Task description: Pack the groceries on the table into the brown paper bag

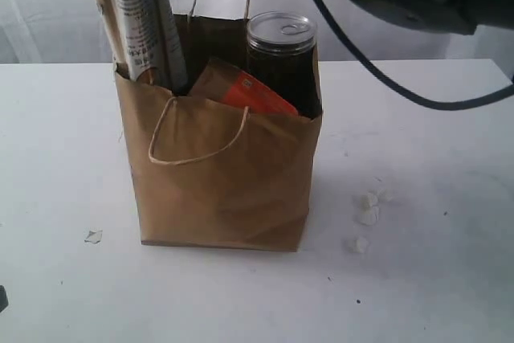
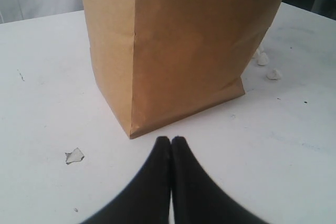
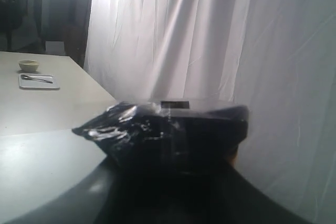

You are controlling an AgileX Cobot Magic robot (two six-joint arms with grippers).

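**Table** (image 1: 418, 295): white and flat; the bag, flake and crumbs are borne on it.

**Torn flake** (image 1: 94, 236): small and pale, laid on the near tabletop, left of the bag in the exterior view.

**Left gripper** (image 2: 171, 141): black fingers are pressed together with nothing between them. It is held well above the table, short of the bag.

**White crumbs** (image 1: 368, 216): a small cluster is scattered near the bag's right side, apart from it.

**Brown paper bag** (image 1: 225, 190): set upright at mid-table with the mouth open. One cord handle (image 1: 197, 158) is draped down the front face and the other is raised behind.

**Brown-orange pouch** (image 1: 257, 92): lodged inside the bag, tilted, with its top shown above the rim at the middle.

**Dark pull-tab can** (image 1: 281, 46): stood upright inside the bag at the right, with the lid well above the rim.

**Long dark-ended pasta packet** (image 1: 144, 22): stood in the bag's left side, rising past the top of the exterior view.

**Right gripper** (image 3: 173, 153): closed on the packet's crinkled dark end, high above the bag. The fingers are largely lost in shadow beneath it.

**Black cable** (image 1: 385, 78): hung from the arm to the right of the bag.

**White curtain** (image 3: 210, 35): hung at the back.

**Tray** (image 3: 38, 81) and **bowl** (image 3: 29, 65): seen far off in the right wrist view.
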